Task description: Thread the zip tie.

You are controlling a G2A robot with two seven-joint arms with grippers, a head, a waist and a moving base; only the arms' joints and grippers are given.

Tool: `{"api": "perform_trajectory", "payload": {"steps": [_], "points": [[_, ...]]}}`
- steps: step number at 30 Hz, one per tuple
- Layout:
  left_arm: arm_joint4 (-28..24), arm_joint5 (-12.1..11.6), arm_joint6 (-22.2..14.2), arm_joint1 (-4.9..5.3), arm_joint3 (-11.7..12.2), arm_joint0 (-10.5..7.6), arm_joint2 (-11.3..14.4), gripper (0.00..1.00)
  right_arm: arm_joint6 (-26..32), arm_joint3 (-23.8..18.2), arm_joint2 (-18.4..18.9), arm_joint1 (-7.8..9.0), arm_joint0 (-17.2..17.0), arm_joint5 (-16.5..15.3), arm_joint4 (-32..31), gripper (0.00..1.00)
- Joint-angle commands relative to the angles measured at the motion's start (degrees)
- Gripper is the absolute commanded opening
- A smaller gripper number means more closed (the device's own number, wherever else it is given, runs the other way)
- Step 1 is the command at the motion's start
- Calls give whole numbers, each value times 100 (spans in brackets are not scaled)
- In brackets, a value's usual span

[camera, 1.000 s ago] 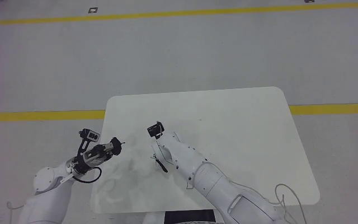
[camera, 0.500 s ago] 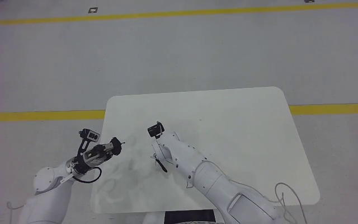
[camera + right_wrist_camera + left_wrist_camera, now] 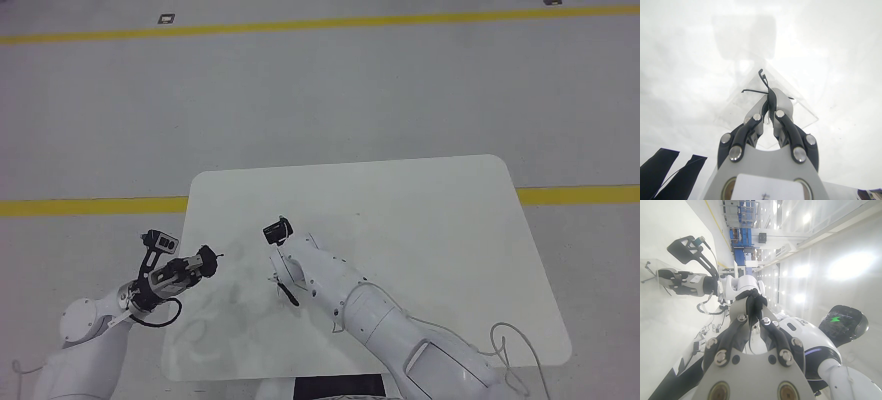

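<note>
White table [image 3: 420, 200], toward its left edge: right gripper [image 3: 770, 97] jaws clamp a zip tie [image 3: 765, 81] on a clear plate [image 3: 802, 111]. The left gripper [image 3: 755, 298], jaws pinching a black strip [image 3: 749, 336], hovers off that edge. Pickup seems in hand; lifting and aligning the ends likely comes next.

The right arm has been drawn a little across the table [image 3: 430, 215] toward the robot's left and slightly away from its body, as seen from the top view, where the white forearm and elbow are shifted most. The right gripper [image 3: 286, 291], closed on the zip tie [image 3: 765, 82], has been carried only a touch in the same direction, together with its wrist camera.
</note>
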Motion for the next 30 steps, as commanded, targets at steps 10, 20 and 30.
{"api": "perform_trajectory", "payload": {"steps": [10, 20, 30], "points": [[0, 0, 0, 0, 0, 0, 0, 0, 282, -634, 143, 65, -174, 0, -229, 0], [0, 0, 0, 0, 0, 0, 0, 0, 607, -1818, 896, 324, -696, -613, 178, 0], [0, 0, 0, 0, 0, 0, 0, 0, 712, -3000, 2002, 626, -1397, -1649, 1359, 0]]}}
